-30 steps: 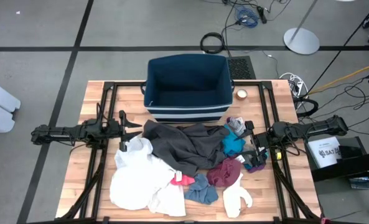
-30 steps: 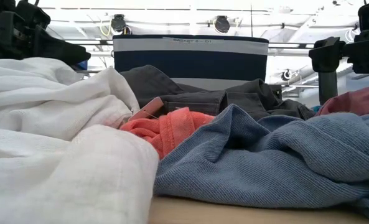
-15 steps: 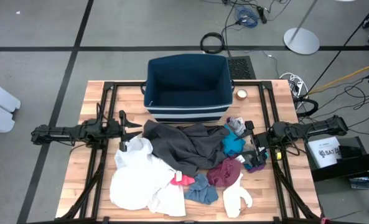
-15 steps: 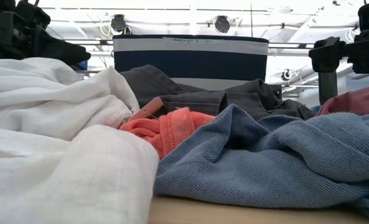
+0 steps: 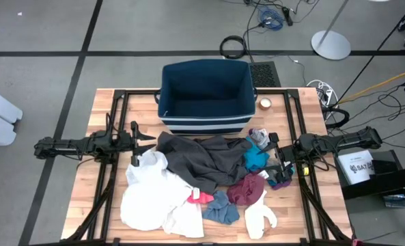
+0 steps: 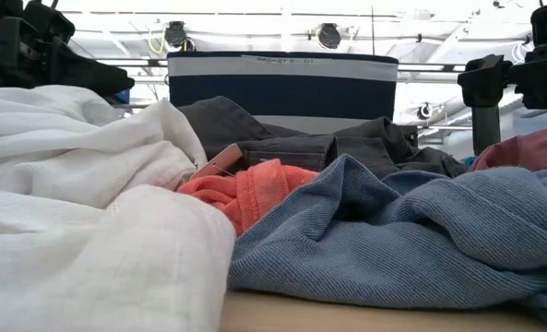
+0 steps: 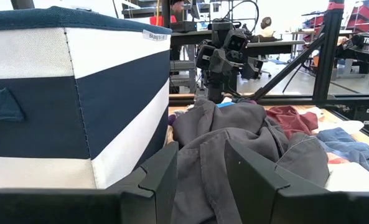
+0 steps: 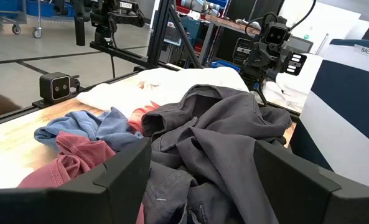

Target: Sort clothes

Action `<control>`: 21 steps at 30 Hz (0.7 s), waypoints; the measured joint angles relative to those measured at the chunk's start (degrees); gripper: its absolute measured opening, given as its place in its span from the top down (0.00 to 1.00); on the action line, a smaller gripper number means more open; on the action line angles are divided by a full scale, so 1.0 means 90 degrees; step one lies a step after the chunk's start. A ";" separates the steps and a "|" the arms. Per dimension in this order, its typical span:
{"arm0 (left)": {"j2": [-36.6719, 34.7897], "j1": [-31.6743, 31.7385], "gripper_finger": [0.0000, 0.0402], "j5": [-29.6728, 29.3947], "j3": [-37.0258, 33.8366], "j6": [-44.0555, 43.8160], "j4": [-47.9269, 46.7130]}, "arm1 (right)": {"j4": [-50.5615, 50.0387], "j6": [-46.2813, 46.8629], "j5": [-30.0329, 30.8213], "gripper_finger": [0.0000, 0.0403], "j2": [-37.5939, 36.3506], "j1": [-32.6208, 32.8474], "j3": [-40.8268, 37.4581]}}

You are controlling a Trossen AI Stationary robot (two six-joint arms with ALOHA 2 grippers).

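Observation:
The clothes lie in a heap on the wooden table in front of the navy bin (image 5: 205, 96). There is a large dark grey garment (image 5: 202, 160), a large white one (image 5: 151, 195), and teal (image 5: 256, 160), maroon (image 5: 246, 190), red (image 5: 199, 197) and blue-grey (image 5: 221, 208) pieces. White socks (image 5: 260, 215) lie at the near right. My left gripper (image 5: 146, 141) stands open and level at the heap's left edge, pointing at the grey garment (image 7: 234, 143). My right gripper (image 5: 274, 156) stands open and level at the heap's right edge, beside the teal piece. Neither holds anything.
The striped bin (image 7: 72, 99) stands at the table's far middle, just beyond the heap. A small round roll (image 5: 265, 104) lies to its right. Black frame rails (image 5: 113, 171) run along both sides of the table. A small camera (image 8: 55, 87) sits at the near edge.

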 joint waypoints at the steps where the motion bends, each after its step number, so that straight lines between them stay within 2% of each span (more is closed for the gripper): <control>1: 0.0002 -0.0001 0.65 -0.0001 0.0001 0.0001 -0.0001 | 0.0001 0.0000 -0.0001 0.32 0.0002 0.0002 0.0000; 6: 0.0001 -0.0002 0.65 -0.0002 -0.0001 0.0002 0.0000 | 0.0002 -0.0024 0.0000 0.32 0.0002 0.0002 0.0001; 12: 0.0002 -0.0002 0.65 -0.0002 -0.0001 0.0000 -0.0001 | 0.0023 -0.0935 0.0021 0.32 0.0001 0.0000 0.0001; 14: 0.0002 -0.0002 0.65 -0.0002 0.0001 0.0002 0.0000 | 0.0131 -0.1263 0.0317 0.32 0.0000 -0.0005 0.0000; 17: 0.0000 0.0000 0.65 -0.0002 0.0001 0.0000 0.0000 | 0.0126 -0.1652 0.0401 0.32 0.0002 -0.0005 0.0000; 21: 0.0000 -0.0001 0.65 -0.0001 0.0000 0.0000 0.0000 | 0.0131 -0.1529 0.0394 0.32 0.0002 -0.0005 0.0000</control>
